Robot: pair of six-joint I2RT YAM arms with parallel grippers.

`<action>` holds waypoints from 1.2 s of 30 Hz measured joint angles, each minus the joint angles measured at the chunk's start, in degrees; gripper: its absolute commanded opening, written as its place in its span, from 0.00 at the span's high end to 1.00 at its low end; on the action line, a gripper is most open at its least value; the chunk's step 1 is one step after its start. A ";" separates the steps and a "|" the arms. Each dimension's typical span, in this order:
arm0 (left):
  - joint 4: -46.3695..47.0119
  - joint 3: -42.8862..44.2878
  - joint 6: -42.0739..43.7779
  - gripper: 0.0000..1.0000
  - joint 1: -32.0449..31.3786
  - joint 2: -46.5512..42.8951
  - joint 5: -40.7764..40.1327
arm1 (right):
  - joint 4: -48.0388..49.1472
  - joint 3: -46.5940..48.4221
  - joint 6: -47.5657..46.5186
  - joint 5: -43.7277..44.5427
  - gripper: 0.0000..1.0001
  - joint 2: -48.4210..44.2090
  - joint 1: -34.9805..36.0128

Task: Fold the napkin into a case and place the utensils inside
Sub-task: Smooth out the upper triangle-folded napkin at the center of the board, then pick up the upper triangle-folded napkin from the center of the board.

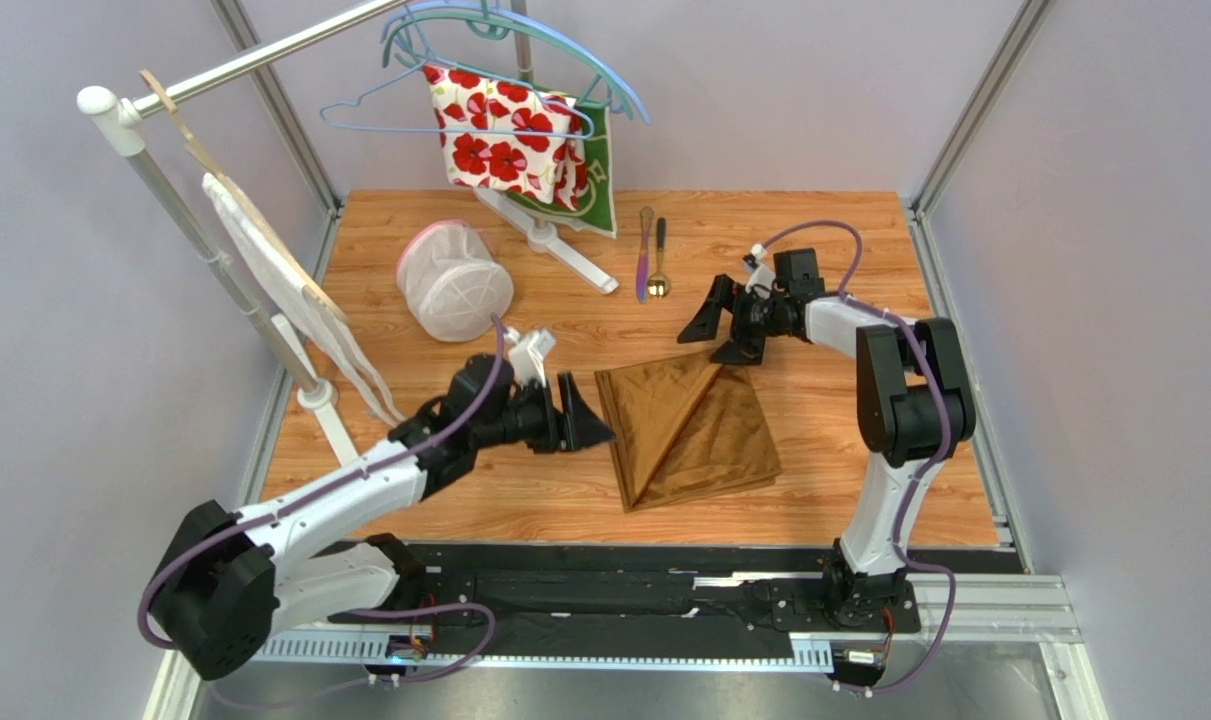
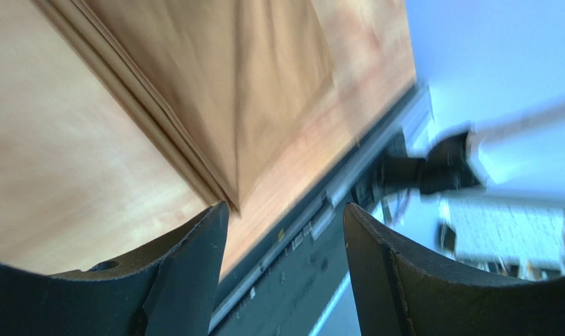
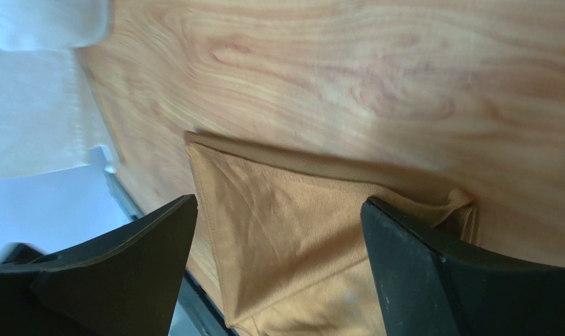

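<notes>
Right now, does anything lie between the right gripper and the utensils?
Nothing visible does. Only bare wooden table separates the right gripper from the utensils; the napkin lies nearer the arms, off that line.

Golden-brown napkin (image 1: 697, 431), red-flowered white cloth (image 1: 502, 138)

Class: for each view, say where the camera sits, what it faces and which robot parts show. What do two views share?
Top external: above and behind, looking down on the table; left arm and right arm show.
Left wrist: on the left arm, facing the napkin corner; open left gripper shows.
Right wrist: facing the napkin; open right gripper shows.
Shared: both wrist views see the napkin.
</notes>
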 measured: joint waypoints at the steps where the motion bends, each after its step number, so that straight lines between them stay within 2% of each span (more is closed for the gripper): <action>1: -2.67 3.21 0.72 0.29 1.77 0.57 -1.07 | -3.69 0.72 -1.33 2.89 0.08 -1.38 1.09; 5: -11.78 15.96 3.65 0.30 6.93 11.91 -5.60 | -15.06 2.43 -4.55 12.57 0.08 -9.20 5.22; 11: -24.35 31.32 8.26 0.33 7.54 30.67 -14.14 | -24.22 0.57 -5.66 25.00 0.08 -26.40 11.56; 17: -29.46 39.50 10.34 0.33 7.21 37.92 -19.23 | -29.16 -6.08 -5.60 32.59 0.09 -38.60 18.71; 25: -30.42 42.29 11.08 0.34 5.97 44.46 -21.57 | -31.36 -13.22 -4.35 36.22 0.09 -42.56 26.67; 30: -30.01 43.04 11.13 0.35 4.61 46.86 -24.00 | -31.04 -16.44 -3.23 37.62 0.09 -42.45 28.98; 36: -27.76 44.57 10.86 0.39 4.26 48.57 -25.64 | -30.03 -16.90 -1.57 40.13 0.10 -40.79 34.97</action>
